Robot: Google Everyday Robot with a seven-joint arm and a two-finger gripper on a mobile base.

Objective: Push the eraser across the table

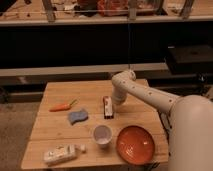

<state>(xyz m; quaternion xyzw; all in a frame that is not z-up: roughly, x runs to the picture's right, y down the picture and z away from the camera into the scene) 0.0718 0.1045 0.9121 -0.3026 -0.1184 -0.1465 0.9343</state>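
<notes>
1. Dim room noted. A dark bench with a long pale ledge (65, 70) runs across the background, and a cluttered upper shelf (115, 9) is seen above it. Grey floor (12, 125) is seen to the left of the table.
2. One table (55, 92) is recorded: light wood with plank grain, rectangular, its long side facing the camera.
3. One white robot arm (150, 96) is recorded. It enters from the lower right, bends at an elbow over the table's far edge and is angled down toward the middle of the tabletop.
4. One orange plate (135, 145) is set at the near right corner.
5. One white bottle (61, 154) is laid flat at the near left edge.
6. One white cup (102, 134) stands upright just left of the plate, mouth up.
7. One blue wavy sponge (78, 116) is laid left of centre.
8. One carrot (62, 106) is laid beyond the sponge, green end to the right.
9. One gripper (114, 101) is held low over the tabletop, just right of the eraser. How far it is open cannot be told, and contact with the eraser cannot be told.
10. One eraser (107, 109) is laid near the table's centre, long axis pointing away from the camera, between the sponge and the gripper and beyond the cup.
</notes>
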